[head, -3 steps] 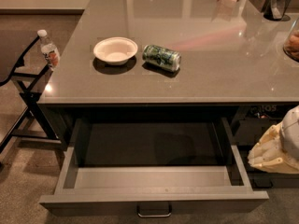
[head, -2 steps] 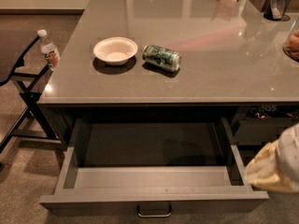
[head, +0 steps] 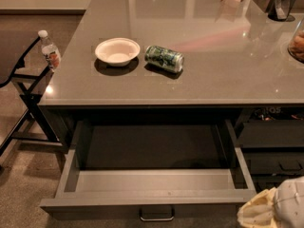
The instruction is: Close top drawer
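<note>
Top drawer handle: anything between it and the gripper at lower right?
Nothing stands between. In the camera view, only the wide dark-grey top drawer's flat front stretches from its small silver bar handle to the gripper at lower right.

The top drawer (head: 152, 197) sticks far out at the bottom of the frame. Its flat front and silver handle (head: 156, 216) can be reached from the near side. The gripper (head: 271, 208) sits in the lower right corner, just beside the drawer's right end. At the left is open floor, then a black frame (head: 28, 94) holding a bottle (head: 49, 50). Up on the counter (head: 213, 56), a bowl (head: 117, 51) and a can (head: 164, 58) lie well back from the edge.
</note>
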You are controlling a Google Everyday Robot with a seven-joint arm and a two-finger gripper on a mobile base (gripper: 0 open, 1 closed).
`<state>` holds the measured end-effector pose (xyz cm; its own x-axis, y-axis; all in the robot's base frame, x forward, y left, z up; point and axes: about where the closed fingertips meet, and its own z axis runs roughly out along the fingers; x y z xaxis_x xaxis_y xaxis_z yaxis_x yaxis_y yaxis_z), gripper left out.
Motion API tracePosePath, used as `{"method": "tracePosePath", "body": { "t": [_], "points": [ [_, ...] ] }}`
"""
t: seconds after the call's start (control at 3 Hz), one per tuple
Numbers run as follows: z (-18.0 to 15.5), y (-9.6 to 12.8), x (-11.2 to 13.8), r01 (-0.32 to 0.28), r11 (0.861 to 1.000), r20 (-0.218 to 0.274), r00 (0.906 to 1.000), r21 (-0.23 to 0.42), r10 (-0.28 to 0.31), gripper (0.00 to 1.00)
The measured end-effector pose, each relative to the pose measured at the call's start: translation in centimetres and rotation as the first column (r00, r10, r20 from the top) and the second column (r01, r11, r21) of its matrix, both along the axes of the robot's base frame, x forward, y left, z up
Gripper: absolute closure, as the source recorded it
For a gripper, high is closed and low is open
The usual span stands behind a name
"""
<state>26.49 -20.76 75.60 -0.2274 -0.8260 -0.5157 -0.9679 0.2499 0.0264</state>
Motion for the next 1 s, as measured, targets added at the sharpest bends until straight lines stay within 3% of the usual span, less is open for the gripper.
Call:
{"method": "tracePosePath", "body": {
  "t": [0.67, 1.0],
  "points": [
    [-5.3, 2.3, 0.0, -0.070, 0.997, 0.068, 0.9954, 0.038, 0.068, 1.00],
    [-7.8, 2.9, 0.8, -0.069, 0.997, 0.075, 0.9949, 0.034, 0.067, 1.00]
  ]
}}
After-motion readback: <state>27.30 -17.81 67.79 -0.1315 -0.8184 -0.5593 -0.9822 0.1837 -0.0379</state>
